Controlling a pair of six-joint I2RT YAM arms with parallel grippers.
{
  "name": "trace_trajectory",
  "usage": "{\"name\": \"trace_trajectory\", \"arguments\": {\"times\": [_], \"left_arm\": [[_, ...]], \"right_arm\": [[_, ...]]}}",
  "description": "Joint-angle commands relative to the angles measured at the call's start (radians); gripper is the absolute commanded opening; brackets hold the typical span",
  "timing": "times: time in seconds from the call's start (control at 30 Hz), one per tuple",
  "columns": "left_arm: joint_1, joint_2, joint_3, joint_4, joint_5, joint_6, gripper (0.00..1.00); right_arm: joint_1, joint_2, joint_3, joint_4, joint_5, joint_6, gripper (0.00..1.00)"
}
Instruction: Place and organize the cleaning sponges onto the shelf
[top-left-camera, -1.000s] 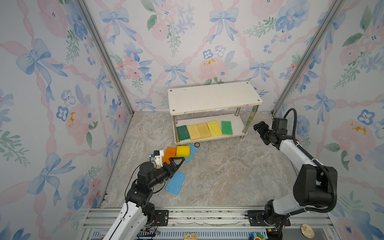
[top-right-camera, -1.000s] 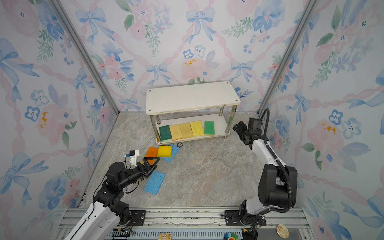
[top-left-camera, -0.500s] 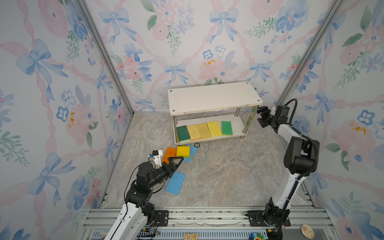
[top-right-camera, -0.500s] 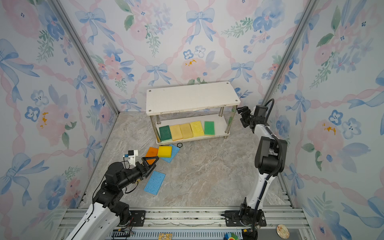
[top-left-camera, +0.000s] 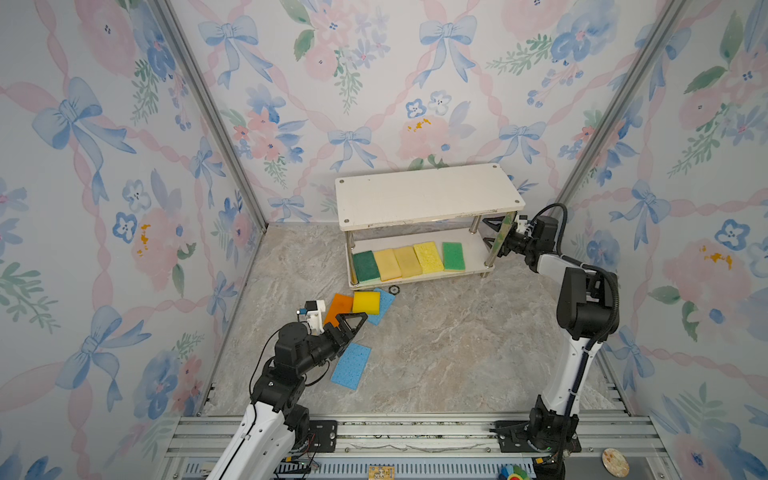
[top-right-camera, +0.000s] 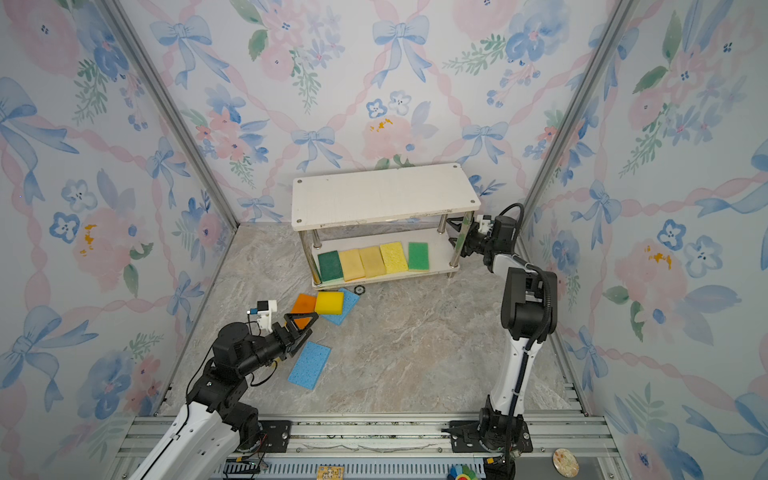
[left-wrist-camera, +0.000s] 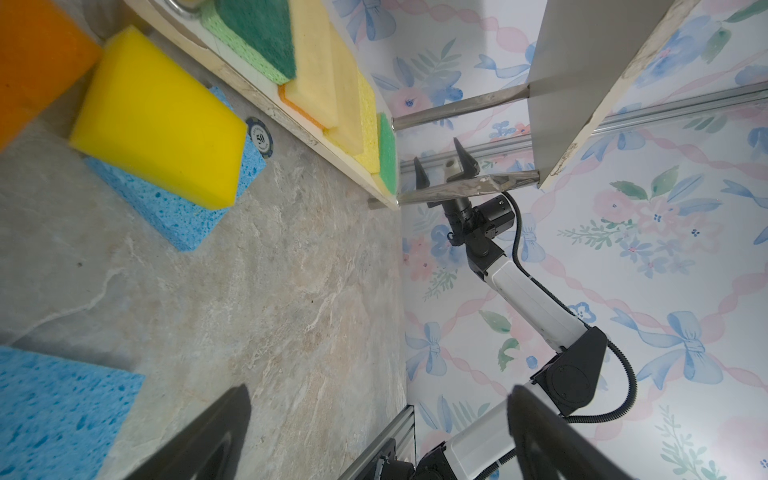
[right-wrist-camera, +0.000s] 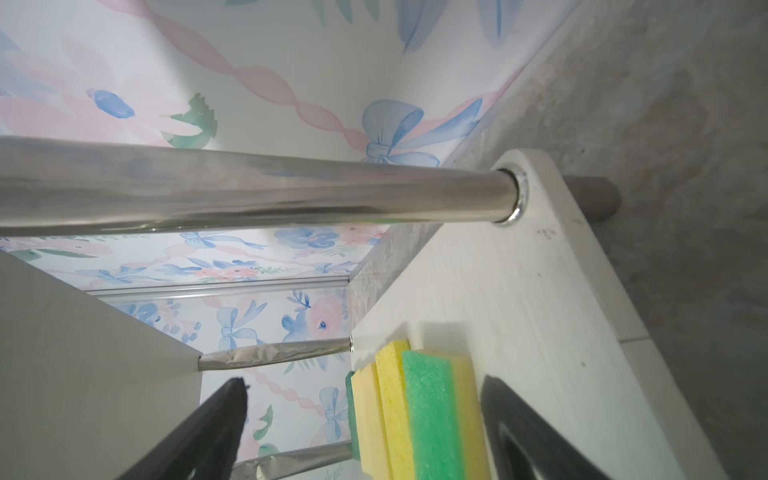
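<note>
The four loose sponges all lie on the left arm's side of the marbled grey table (top-left-camera: 436, 345), so the next pick looks like the left arm's. The left gripper (top-left-camera: 353, 327) has its jaws spread wide and empty, well above the near edge of the flat orange sponge (top-left-camera: 337, 304). The thick bright yellow sponge (top-left-camera: 366, 302) is just beyond it toward the shelf, resting on a thin blue sponge (top-left-camera: 385, 305). A second flat blue porous sponge (top-left-camera: 351, 365) lies beside that arm's wrist, its long axis roughly along the arm's reach. In the left wrist view the gap between the jaws frames bare table, with the sponges off to one side, so the gripper would have to swing toward them first. The right gripper (top-left-camera: 494, 233) is well apart, at the right end of the white two-tier shelf with chrome legs (top-left-camera: 428, 195). Its jaws are wide, empty and reaching in between the end legs. The lower board (top-left-camera: 473, 254) holds five sponges in a row (top-left-camera: 407, 262), with bare space at its right end.
</note>
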Motion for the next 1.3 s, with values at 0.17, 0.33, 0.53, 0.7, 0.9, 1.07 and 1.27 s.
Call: {"name": "trace_trajectory", "arguments": {"times": [0.17, 0.33, 0.53, 0.7, 0.9, 1.07, 1.27], "left_arm": [[0.009, -0.036, 0.000, 0.001, 0.006, 0.023, 0.98], [0.010, -0.059, -0.015, 0.001, 0.012, 0.014, 0.98], [0.009, -0.070, -0.027, 0.003, 0.011, 0.013, 0.98], [0.009, -0.082, -0.037, 0.002, 0.018, 0.010, 0.98], [0.009, -0.100, -0.049, 0.002, 0.011, -0.002, 0.98], [0.010, -0.092, -0.048, 0.002, 0.006, 0.000, 0.98], [0.010, -0.071, -0.032, 0.002, 0.003, 0.022, 0.98]], "right_arm": [[0.025, -0.183, -0.252, 0.158, -0.086, 0.034, 0.94], [0.044, -0.306, -0.384, 0.043, -0.066, -0.087, 0.96], [0.118, -0.396, -0.369, -0.375, 0.020, -0.366, 0.98], [0.149, -0.370, -0.348, -0.434, 0.024, -0.409, 0.98], [0.164, -0.293, -0.276, -0.494, -0.026, -0.462, 0.98], [0.119, -0.317, -0.315, -0.435, 0.015, -0.424, 0.98], [0.036, -0.582, -0.435, -0.561, 0.251, -0.470, 0.99]]}}
